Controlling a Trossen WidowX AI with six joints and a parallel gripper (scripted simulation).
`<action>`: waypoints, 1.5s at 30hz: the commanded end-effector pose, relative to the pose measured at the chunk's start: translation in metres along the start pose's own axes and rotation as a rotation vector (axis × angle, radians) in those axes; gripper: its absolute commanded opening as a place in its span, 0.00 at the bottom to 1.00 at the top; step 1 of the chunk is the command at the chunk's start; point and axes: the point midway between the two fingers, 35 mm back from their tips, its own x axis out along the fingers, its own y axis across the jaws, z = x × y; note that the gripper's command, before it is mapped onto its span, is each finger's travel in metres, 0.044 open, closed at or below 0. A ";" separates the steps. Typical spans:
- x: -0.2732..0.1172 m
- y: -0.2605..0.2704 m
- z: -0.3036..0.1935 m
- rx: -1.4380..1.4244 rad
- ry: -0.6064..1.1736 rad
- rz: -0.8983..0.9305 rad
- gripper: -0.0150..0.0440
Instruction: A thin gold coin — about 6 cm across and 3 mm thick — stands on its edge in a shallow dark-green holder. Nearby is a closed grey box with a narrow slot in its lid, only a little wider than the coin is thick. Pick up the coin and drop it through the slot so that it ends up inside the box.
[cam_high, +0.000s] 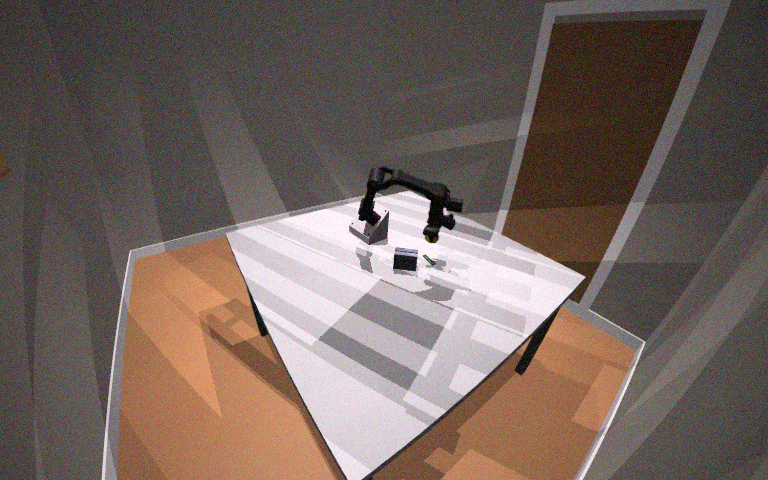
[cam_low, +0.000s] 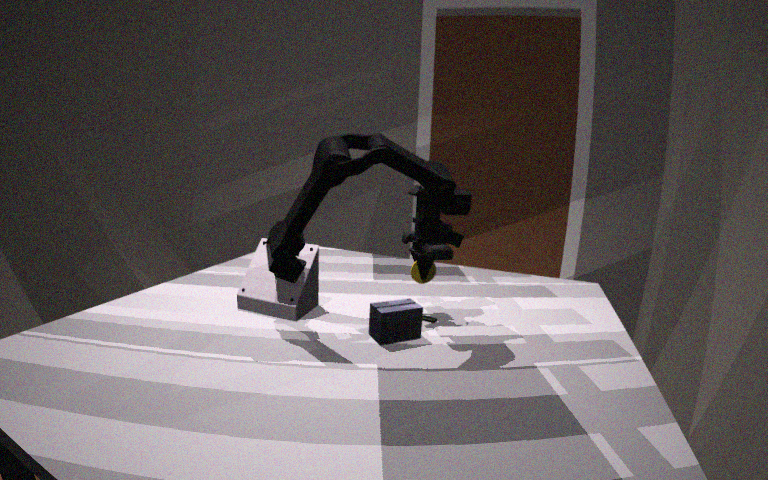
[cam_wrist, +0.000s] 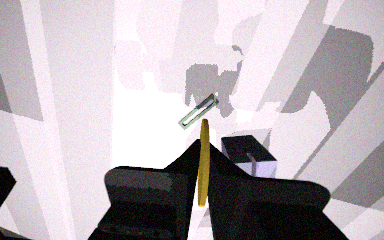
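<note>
The gold coin (cam_high: 431, 239) (cam_low: 416, 272) (cam_wrist: 204, 160) is edge-on in the wrist view, pinched upright between the fingertips. My gripper (cam_low: 423, 273) is shut on it, pointing down, and hangs well above the table. The green holder (cam_high: 429, 260) (cam_low: 431, 318) (cam_wrist: 189, 121) is empty and lies on the table below, running diagonally in the wrist view. The closed grey box (cam_high: 405, 260) (cam_low: 395, 325) (cam_wrist: 248, 149) stands beside the holder, lower than the coin. Its lid slot shows in the wrist view as a dark line, partly hidden behind the right finger.
The white table (cam_high: 362, 418) (cam_low: 186, 418) carries striped shadows. The arm's grey wedge-shaped base (cam_high: 379, 230) (cam_low: 305, 300) stands to the left of the box in the top and exterior views. A brown door (cam_high: 617, 141) (cam_low: 504, 141) is in the wall behind.
</note>
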 end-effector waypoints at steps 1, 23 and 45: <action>-0.002 -0.002 -0.001 -0.126 -0.003 0.000 0.25; -0.003 -0.032 -0.025 -0.175 -0.002 0.001 0.25; -0.003 -0.070 -0.067 -0.176 -0.002 -0.001 0.25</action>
